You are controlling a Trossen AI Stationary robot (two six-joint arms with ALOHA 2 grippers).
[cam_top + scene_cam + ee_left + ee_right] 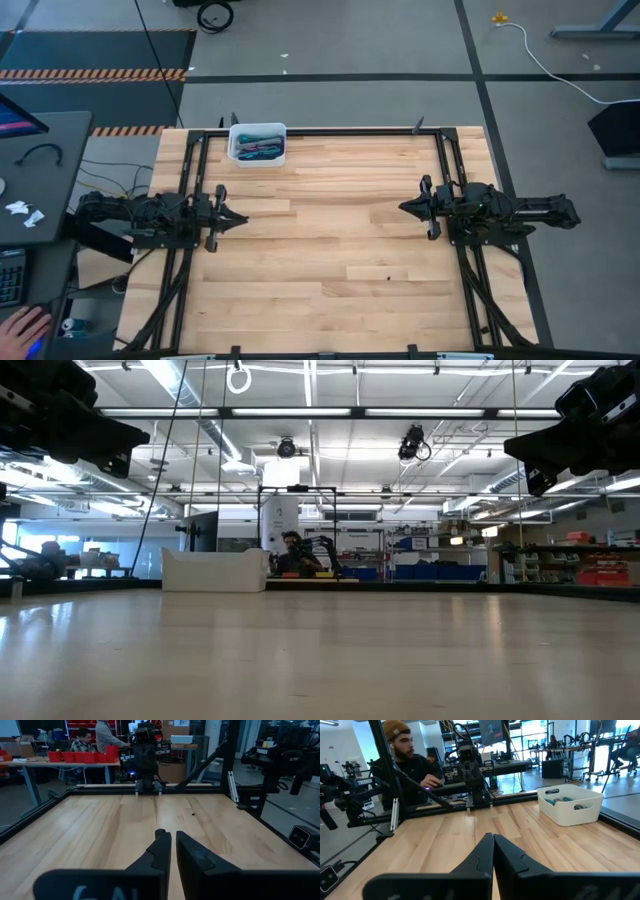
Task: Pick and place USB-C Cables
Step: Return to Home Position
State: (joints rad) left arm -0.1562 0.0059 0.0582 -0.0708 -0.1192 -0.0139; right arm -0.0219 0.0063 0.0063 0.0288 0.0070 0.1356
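Several USB-C cable bundles (259,148), teal, green, maroon and grey, lie inside a white bin (257,127) at the table's far left; they also show in the right wrist view (563,800). My left gripper (243,218) is shut and empty at the table's left side, pointing toward the right. My right gripper (403,207) is shut and empty at the right side, pointing toward the left. Both hang above the wood, well away from the bin.
The white bin (213,571) stands on the table near its far edge. A black metal frame (330,131) runs round the table. A person sits at a desk beyond the table's left side (402,765); a hand (22,326) rests on that desk.
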